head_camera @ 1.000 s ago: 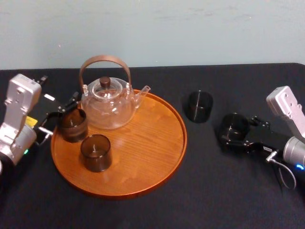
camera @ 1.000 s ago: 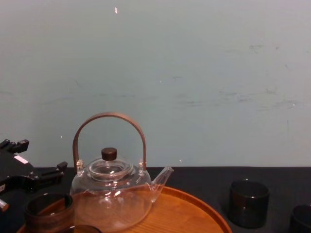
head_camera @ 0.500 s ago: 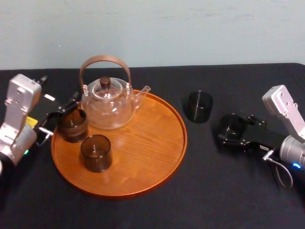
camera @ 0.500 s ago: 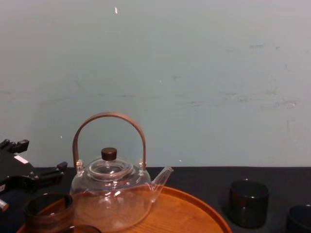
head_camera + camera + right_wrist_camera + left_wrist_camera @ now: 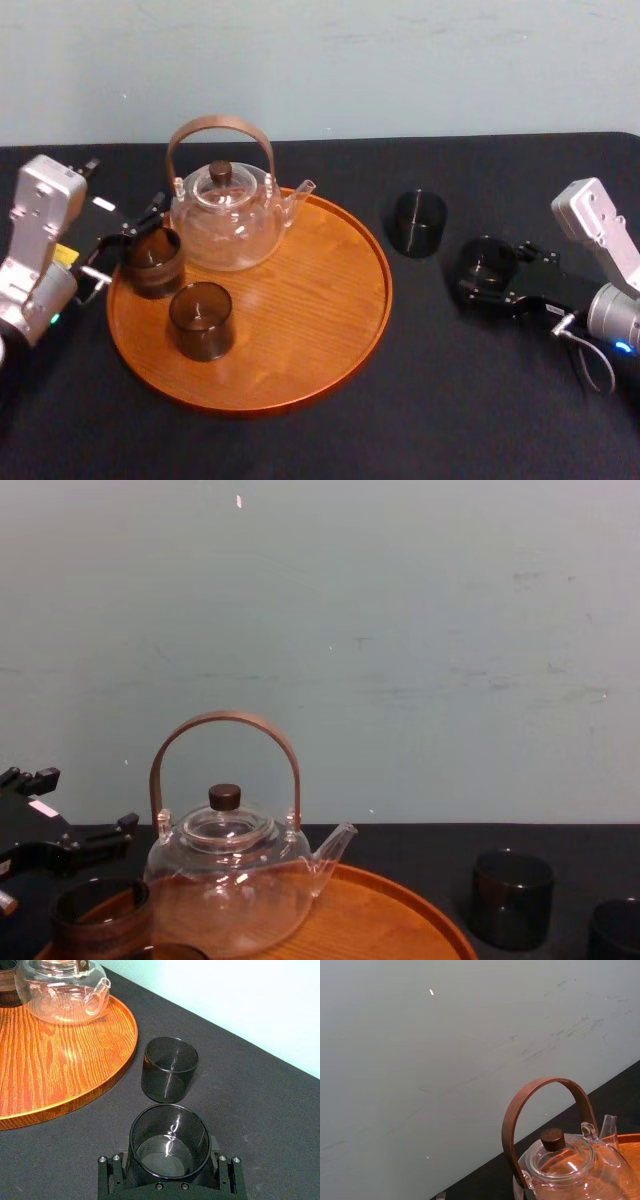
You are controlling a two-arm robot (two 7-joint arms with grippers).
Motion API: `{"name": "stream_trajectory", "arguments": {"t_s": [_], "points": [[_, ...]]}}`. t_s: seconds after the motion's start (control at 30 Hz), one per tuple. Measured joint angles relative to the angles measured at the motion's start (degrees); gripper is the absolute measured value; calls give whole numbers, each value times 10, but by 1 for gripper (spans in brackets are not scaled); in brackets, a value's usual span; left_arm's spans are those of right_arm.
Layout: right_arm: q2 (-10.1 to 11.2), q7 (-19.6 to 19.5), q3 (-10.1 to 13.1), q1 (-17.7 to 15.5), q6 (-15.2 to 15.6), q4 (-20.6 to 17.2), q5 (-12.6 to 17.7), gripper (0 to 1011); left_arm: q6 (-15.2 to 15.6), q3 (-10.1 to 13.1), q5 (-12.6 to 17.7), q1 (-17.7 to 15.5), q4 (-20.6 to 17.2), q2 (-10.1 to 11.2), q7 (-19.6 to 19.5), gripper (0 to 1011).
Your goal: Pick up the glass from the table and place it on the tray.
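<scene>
My right gripper [image 5: 482, 278] is shut on a dark glass [image 5: 487, 262] low over the black table, right of the tray [image 5: 384, 290]; the right wrist view shows that glass [image 5: 170, 1141] cradled between the jaws. A second dark glass [image 5: 418, 222] stands free on the table near the tray's rim [image 5: 131, 1045]. The round wooden tray carries a clear teapot [image 5: 228, 225] and two dark glasses [image 5: 201, 320]. At the tray's left edge my left gripper [image 5: 125, 245] is open, its fingers empty, above and behind one of those glasses [image 5: 152, 262].
The teapot's tall brown handle [image 5: 225, 725] rises above the tray's back left. The free glass [image 5: 512, 900] stands between the tray and the held glass [image 5: 612, 932]. The table's black cloth [image 5: 470, 400] runs to a pale wall behind.
My right gripper has shifted slightly left toward the tray with the glass in it. The left arm and everything on the tray have stayed still.
</scene>
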Motion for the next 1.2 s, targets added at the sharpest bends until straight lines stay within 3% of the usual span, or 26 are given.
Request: {"name": "stream_trajectory", "arguments": {"t_s": [0.53, 0.97, 1.2], "points": [[4, 7, 3, -4, -5, -3, 7, 913, 0, 0, 0, 0, 0, 0, 0, 1001], [28, 34, 5, -17, -24, -47, 30, 913, 0, 0, 0, 0, 0, 0, 0, 1001], [33, 55, -10, -6, -31, -64, 43, 912, 0, 0, 0, 0, 0, 0, 0, 1001]]}}
